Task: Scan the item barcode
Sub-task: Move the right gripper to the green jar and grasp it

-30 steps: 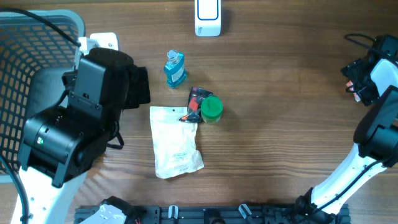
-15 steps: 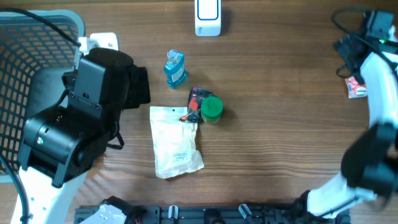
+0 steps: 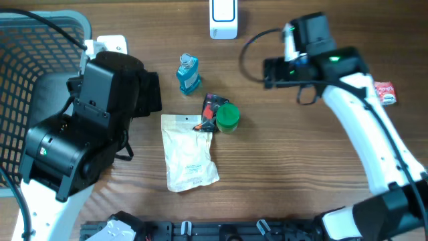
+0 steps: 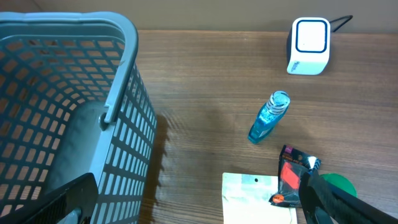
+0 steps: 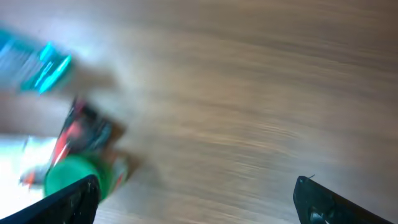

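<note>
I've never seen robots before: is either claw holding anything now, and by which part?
Nothing is held: the left gripper and the right gripper both stand open and empty.

A white, box-shaped scanner (image 3: 223,19) with a dark-framed window stands at the far edge of the table (image 3: 301,174), about midway along it. Toward the table's middle, a small blue bottle (image 3: 188,73) stands upright, cap on top. Just nearer, a black-and-red packet (image 3: 212,107) touches a round green-capped container (image 3: 228,118) and overlaps the far corner of a flat white pouch (image 3: 189,155). A small red packet (image 3: 385,92) lies well apart, by the right edge.
</note>
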